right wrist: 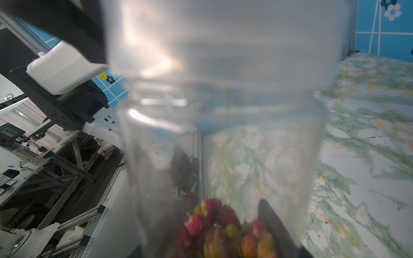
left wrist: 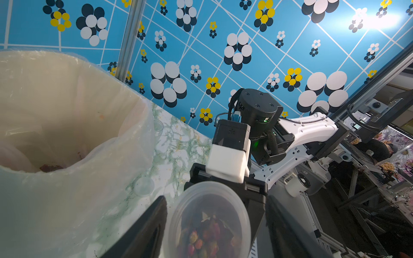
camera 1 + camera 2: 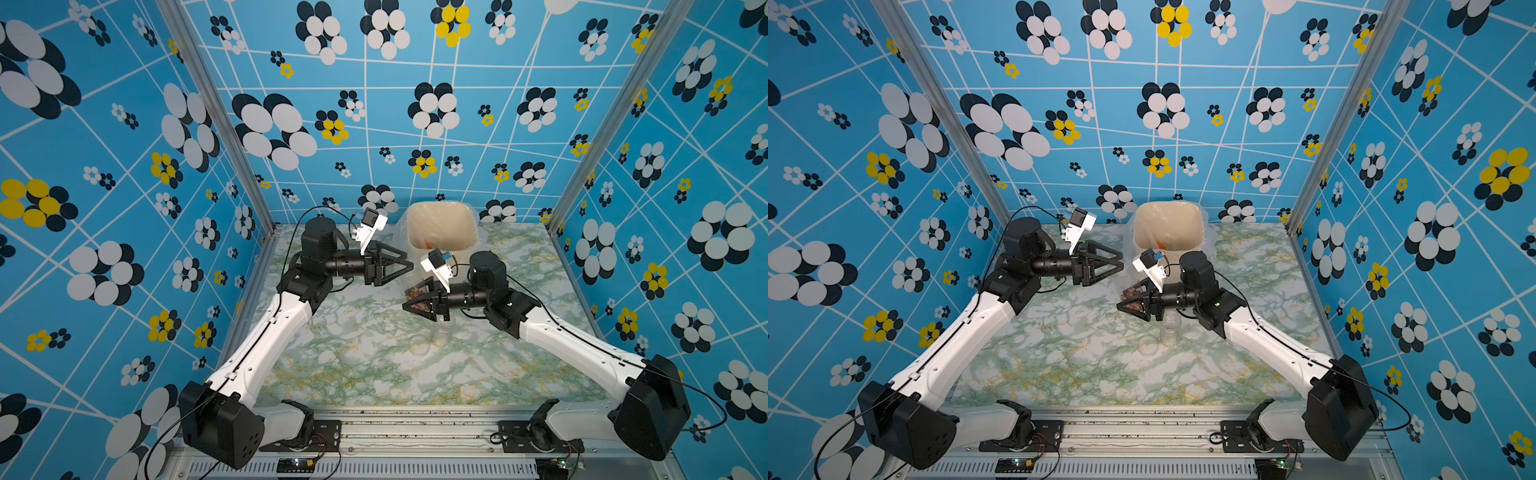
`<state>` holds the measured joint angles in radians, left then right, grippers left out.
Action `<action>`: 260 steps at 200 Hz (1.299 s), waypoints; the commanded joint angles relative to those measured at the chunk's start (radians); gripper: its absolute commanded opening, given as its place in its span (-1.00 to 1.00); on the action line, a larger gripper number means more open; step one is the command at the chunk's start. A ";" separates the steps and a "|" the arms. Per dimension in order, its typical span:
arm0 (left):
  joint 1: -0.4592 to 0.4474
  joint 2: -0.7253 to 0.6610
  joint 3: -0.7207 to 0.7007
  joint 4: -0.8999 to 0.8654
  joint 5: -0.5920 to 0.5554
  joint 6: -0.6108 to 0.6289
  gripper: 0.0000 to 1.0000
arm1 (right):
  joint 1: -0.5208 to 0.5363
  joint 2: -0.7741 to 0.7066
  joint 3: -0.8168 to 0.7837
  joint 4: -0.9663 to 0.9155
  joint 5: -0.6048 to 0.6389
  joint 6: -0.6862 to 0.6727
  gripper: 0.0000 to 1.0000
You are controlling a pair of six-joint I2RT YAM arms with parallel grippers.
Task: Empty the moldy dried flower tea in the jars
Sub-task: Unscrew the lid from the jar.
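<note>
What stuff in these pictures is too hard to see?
Left wrist view: beige plastic-lined bin, its near wall hides most of its bottom.
Right wrist view: clear round jar of reddish dried flower tea, too close and blurred; frosted lid discernible.
Both top views: second small clear jar, its upper part covered by the right gripper.

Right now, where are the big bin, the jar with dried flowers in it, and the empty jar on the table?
bin (image 3: 440, 224): in a top view, inner wall.
jar of dried flowers (image 2: 210, 201): left wrist view, round end facing the camera.
empty jar (image 3: 1170, 332): in a top view, clear side wall.
</note>
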<state>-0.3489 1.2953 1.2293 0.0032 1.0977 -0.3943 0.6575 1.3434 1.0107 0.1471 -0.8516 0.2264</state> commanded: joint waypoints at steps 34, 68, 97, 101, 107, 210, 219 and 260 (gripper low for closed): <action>0.000 0.016 -0.003 -0.020 -0.040 0.022 0.54 | -0.006 0.003 0.031 0.040 -0.024 0.011 -1.00; -0.003 0.021 -0.004 -0.017 -0.043 0.021 0.47 | -0.006 0.003 0.032 0.041 -0.025 0.013 -1.00; -0.003 0.024 -0.005 -0.005 -0.047 0.009 0.29 | -0.006 0.005 0.031 0.042 -0.026 0.014 -1.00; -0.002 0.025 -0.006 -0.002 -0.047 0.006 0.27 | -0.006 0.005 0.031 0.040 -0.027 0.013 -1.00; -0.002 0.026 -0.007 0.005 -0.047 0.001 0.23 | -0.006 0.006 0.032 0.039 -0.026 0.014 -1.00; -0.060 0.017 -0.002 -0.054 -0.245 -0.013 -0.11 | -0.006 0.002 0.053 -0.055 0.115 -0.040 -1.00; -0.077 0.009 0.004 -0.086 -0.314 -0.004 -0.11 | -0.006 0.000 0.053 -0.070 0.157 -0.053 -1.00; -0.179 -0.034 0.012 -0.188 -0.715 -0.058 -0.24 | -0.004 -0.007 0.050 -0.107 0.405 -0.092 -1.00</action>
<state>-0.4656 1.2991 1.2259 -0.0849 0.6651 -0.4198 0.6506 1.3495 1.0218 0.0433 -0.6239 0.1780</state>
